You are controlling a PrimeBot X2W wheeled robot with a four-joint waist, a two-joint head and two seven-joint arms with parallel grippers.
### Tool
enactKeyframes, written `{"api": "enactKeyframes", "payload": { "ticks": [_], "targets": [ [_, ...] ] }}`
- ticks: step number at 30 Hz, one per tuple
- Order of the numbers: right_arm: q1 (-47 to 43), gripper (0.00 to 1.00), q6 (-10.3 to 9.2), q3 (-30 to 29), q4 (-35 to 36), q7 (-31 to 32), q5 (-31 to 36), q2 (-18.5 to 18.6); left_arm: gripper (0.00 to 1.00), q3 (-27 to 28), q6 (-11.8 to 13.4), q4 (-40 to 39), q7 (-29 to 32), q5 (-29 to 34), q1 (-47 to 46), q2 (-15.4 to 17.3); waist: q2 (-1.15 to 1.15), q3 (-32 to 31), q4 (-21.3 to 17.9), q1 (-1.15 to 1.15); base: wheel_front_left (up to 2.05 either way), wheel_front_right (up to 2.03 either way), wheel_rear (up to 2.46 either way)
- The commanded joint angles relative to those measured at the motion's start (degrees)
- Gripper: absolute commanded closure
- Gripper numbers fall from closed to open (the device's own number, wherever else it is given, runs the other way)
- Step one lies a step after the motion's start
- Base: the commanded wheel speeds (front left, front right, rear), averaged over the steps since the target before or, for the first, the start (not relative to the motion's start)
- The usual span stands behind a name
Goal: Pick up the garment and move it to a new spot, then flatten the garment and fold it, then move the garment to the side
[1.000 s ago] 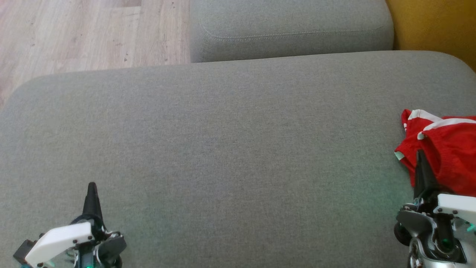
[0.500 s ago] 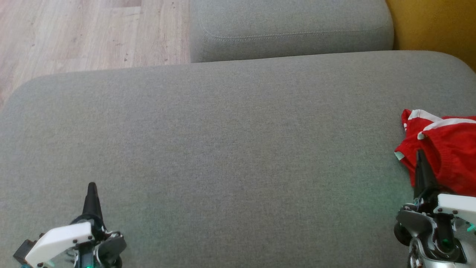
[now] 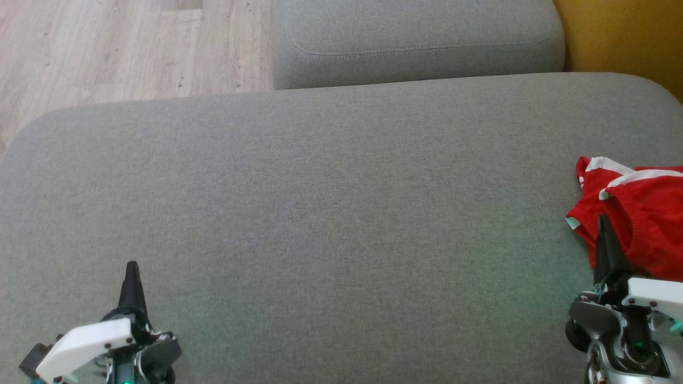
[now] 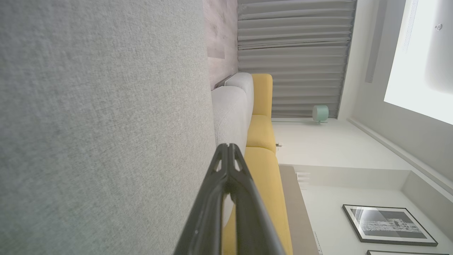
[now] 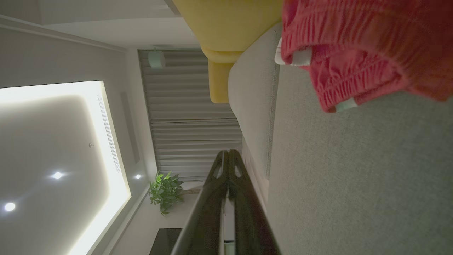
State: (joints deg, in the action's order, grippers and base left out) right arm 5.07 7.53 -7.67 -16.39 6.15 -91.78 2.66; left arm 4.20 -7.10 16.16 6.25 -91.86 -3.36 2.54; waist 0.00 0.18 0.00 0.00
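Note:
A crumpled red garment with white trim lies at the right edge of the grey cushion, partly cut off by the picture's edge. In the right wrist view the garment bunches at the upper right on the grey fabric. My right gripper is shut, its tip in front of the garment's near-left edge; whether it touches the cloth I cannot tell. Its fingers press together with nothing between them. My left gripper is shut at the lower left, far from the garment, fingers closed and empty.
A second grey cushion adjoins the far edge. Wooden floor lies beyond the far left. A yellow sofa stands at the far right, also seen as the yellow sofa. A potted plant stands by the curtains.

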Motion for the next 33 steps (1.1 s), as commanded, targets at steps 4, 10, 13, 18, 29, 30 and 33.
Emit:
{"api": "enactKeyframes", "payload": {
  "ticks": [4, 10, 13, 18, 29, 30, 33],
  "targets": [
    [1.11, 1.00, -0.04, 1.16, 2.36, 0.34, -0.39, 0.21, 1.00, 2.30, -0.38, -2.10, 0.23, -0.32, -2.83, 0.33, 0.00, 0.00, 0.00, 0.00, 0.00, 0.00, 0.00],
    [1.11, 1.00, -0.04, 1.16, 2.36, 0.34, -0.40, 0.21, 1.00, 2.30, -0.38, -2.10, 0.23, -0.32, -2.83, 0.33, 0.00, 0.00, 0.00, 0.00, 0.00, 0.00, 0.00],
    [1.11, 1.00, -0.04, 1.16, 2.36, 0.34, -0.40, 0.21, 1.00, 2.30, -0.38, -2.10, 0.23, -0.32, -2.83, 0.33, 0.00, 0.00, 0.00, 0.00, 0.00, 0.00, 0.00],
    [1.11, 1.00, -0.04, 1.16, 2.36, 0.34, -0.40, 0.21, 1.00, 2.30, -0.38, -2.10, 0.23, -0.32, -2.83, 0.33, 0.00, 0.00, 0.00, 0.00, 0.00, 0.00, 0.00],
    [1.11, 1.00, -0.04, 1.16, 2.36, 0.34, -0.40, 0.21, 1.00, 2.30, -0.38, -2.10, 0.23, -0.32, -2.83, 0.33, 0.00, 0.00, 0.00, 0.00, 0.00, 0.00, 0.00],
    [1.11, 1.00, -0.04, 1.16, 2.36, 0.33, -0.40, 0.21, 1.00, 2.30, -0.38, -2.10, 0.23, -0.32, -2.83, 0.33, 0.00, 0.00, 0.00, 0.00, 0.00, 0.00, 0.00],
    [1.11, 1.00, -0.04, 1.16, 2.36, 0.33, -0.40, 0.21, 1.00, 2.30, -0.38, -2.10, 0.23, -0.32, -2.83, 0.33, 0.00, 0.00, 0.00, 0.00, 0.00, 0.00, 0.00]
  ]
}}
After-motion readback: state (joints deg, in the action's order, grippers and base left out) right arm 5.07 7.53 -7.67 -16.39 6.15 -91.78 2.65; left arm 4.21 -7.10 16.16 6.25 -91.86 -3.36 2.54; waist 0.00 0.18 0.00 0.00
